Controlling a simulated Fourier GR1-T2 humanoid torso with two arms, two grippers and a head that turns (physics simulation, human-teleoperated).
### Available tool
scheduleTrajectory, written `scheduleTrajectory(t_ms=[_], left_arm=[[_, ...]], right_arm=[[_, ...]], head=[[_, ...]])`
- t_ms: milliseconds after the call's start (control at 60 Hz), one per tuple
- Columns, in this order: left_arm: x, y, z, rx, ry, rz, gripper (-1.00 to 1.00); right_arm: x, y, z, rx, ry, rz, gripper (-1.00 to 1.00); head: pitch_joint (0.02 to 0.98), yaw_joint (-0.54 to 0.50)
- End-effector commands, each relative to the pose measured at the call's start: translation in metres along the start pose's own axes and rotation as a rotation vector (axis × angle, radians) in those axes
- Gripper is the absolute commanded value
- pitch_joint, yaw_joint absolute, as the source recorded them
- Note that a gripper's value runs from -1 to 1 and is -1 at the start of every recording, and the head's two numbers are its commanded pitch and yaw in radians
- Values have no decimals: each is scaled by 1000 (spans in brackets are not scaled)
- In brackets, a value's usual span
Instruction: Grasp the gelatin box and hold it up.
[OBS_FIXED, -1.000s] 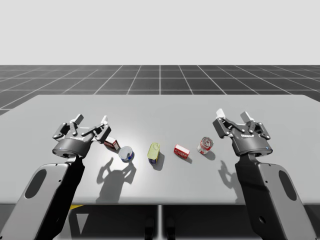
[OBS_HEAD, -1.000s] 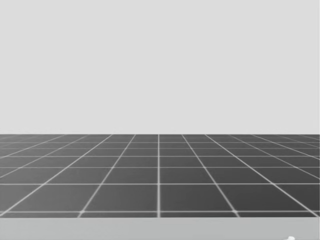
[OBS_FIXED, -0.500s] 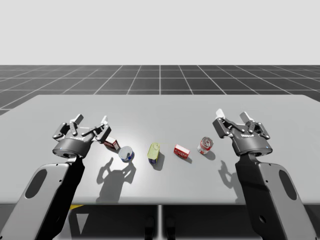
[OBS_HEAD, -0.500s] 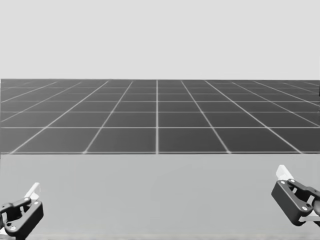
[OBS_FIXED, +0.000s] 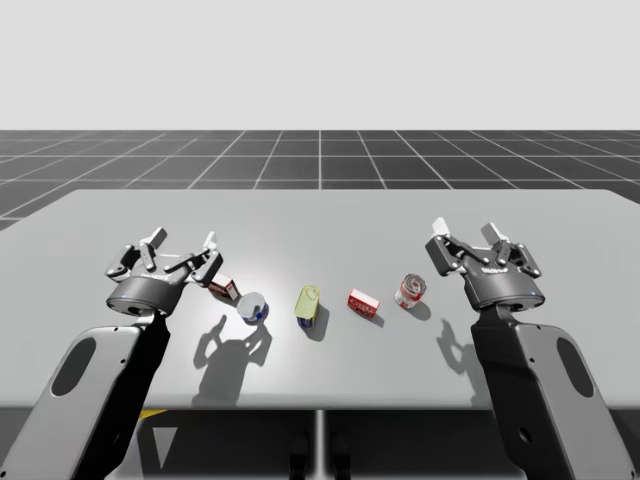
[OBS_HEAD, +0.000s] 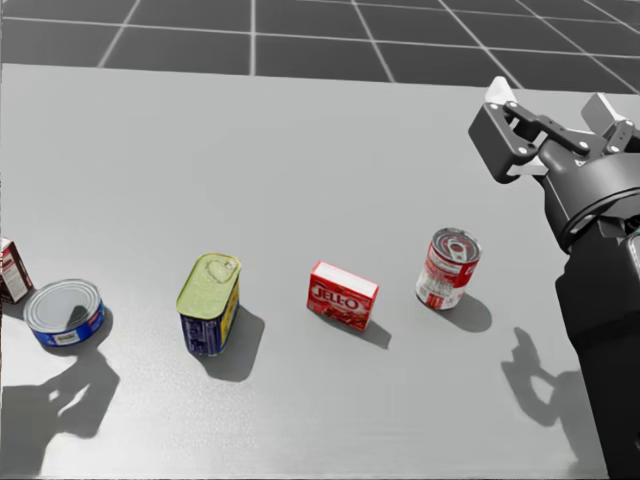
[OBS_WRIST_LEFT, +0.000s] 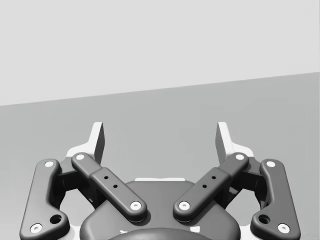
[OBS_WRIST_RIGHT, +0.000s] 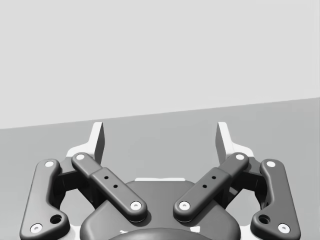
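**Clerk:** First entry, nearest me?

**Checker:** Left gripper (OBS_FIXED: 180, 246), raised over the near left of the table (OBS_FIXED: 330, 225). Fingers spread wide with nothing between them. The left wrist view has bare tabletop ahead of it.

**Clerk:** And its counterpart?

**Checker:** Right gripper (OBS_FIXED: 467, 233), raised over the near right. Fingers equally wide apart, holding nothing, with bare tabletop ahead of it too.

**Clerk:** Next, the goods.

**Checker:** Five items in one loose row across the table, between the two grippers. Listed from my left:
- small red-and-white box (OBS_HEAD: 10, 270), upright, under the left gripper's fingers in the high view
- flat blue round can (OBS_HEAD: 65, 312), just beside that box
- blue rectangular can (OBS_HEAD: 208, 303) with a yellow-green top, upright
- gelatin box (OBS_HEAD: 342, 295), red
- red-and-white round can (OBS_HEAD: 447, 267), upright

**Clerk:** Location of the gelatin box, exactly?

**Checker:** It rests on the table between the rectangular can and the red-and-white round can, and touches neither. It sits at a slight slant to the row. It is free of both grippers. The right gripper is the nearer one and stands off past the round can.

**Clerk:** Farthest entries?

**Checker:** Bare grey tabletop behind the row, then a dark gridded floor (OBS_FIXED: 320, 155) beyond the far edge.
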Motion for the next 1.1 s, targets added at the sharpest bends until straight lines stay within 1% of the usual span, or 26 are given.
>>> scheduleTrajectory(t_ms=[17, 33, 67, 100, 183, 217, 267, 283, 317, 367, 450, 467, 533, 600, 717, 733, 800, 833, 850, 883, 950, 1000, 1067, 1100], left_arm=[[1, -1, 0, -4, -4, 1, -1000], [1, -1, 0, -5, -4, 2, -1000], [1, -1, 0, -7, -5, 4, -1000], [1, -2, 0, -8, -6, 4, -1000], [1, -2, 0, -9, -6, 7, -1000], [2, -3, 0, -9, -7, 10, -1000], [2, -3, 0, -9, -7, 11, -1000], [2, -3, 0, -10, -6, 12, -1000], [2, -3, 0, -11, -5, 13, -1000], [2, -3, 0, -13, -5, 14, -1000], [2, -3, 1, -14, -5, 14, -1000], [2, -3, 1, -15, -5, 16, -1000], [2, -3, 1, -16, -4, 16, -1000], [2, -3, 1, -16, -4, 16, -1000], [2, -3, 0, -16, -4, 17, -1000], [2, -3, 0, -16, -4, 17, -1000], [2, -3, 0, -16, -4, 17, -1000], [2, -3, 0, -17, -5, 17, -1000], [2, -3, 0, -16, -5, 16, -1000], [2, -3, 0, -16, -5, 16, -1000], [1, -4, 0, -16, -5, 15, -1000], [1, -4, 1, -16, -6, 15, -1000], [1, -4, 1, -16, -6, 15, -1000], [1, -4, 1, -18, -7, 13, -1000]], right_arm=[[1, 0, 0, 12, 1, -4, -1000], [1, 1, 0, 18, 3, -9, -1000], [1, 2, 0, 26, 4, -10, -1000], [1, 3, 1, 36, 2, 7, -1000], [0, 7, 4, 59, 16, 10, -1000], [1, 9, 7, 70, 25, -6, -1000], [4, 11, 11, 85, 27, -22, -1000], [8, 13, 15, 102, 27, -34, -1000], [11, 14, 18, 114, 24, -40, -1000], [18, 19, 28, 156, 24, -57, -1000], [24, 25, 41, 206, 31, -46, -1000], [26, 27, 49, 234, 41, -45, -1000], [28, 31, 61, 286, 58, -37, -1000], [28, 33, 76, 333, 75, -25, -1000], [22, 33, 96, 392, 105, -14, -1000], [19, 34, 103, 418, 116, -8, -1000], [12, 35, 112, 462, 124, 7, -1000], [7, 36, 118, 491, 131, 23, -1000], [4, 37, 122, 508, 136, 36, -1000], [0, 37, 125, 525, 144, 48, -1000], [-11, 38, 131, 562, 178, 52, -1000], [-23, 38, 134, 577, 200, 63, -1000], [-32, 39, 135, 585, 223, 65, -1000], [-44, 41, 135, 589, 247, 64, -1000]], head=[[817, -167], [820, -169], [824, -171], [828, -175], [829, -174], [828, -174], [827, -173], [825, -172], [824, -171], [822, -172], [821, -174], [821, -174], [821, -175], [823, -175], [824, -174], [824, -176], [825, -177], [825, -178], [825, -178], [824, -178], [824, -180], [823, -181], [824, -181], [825, -181]])
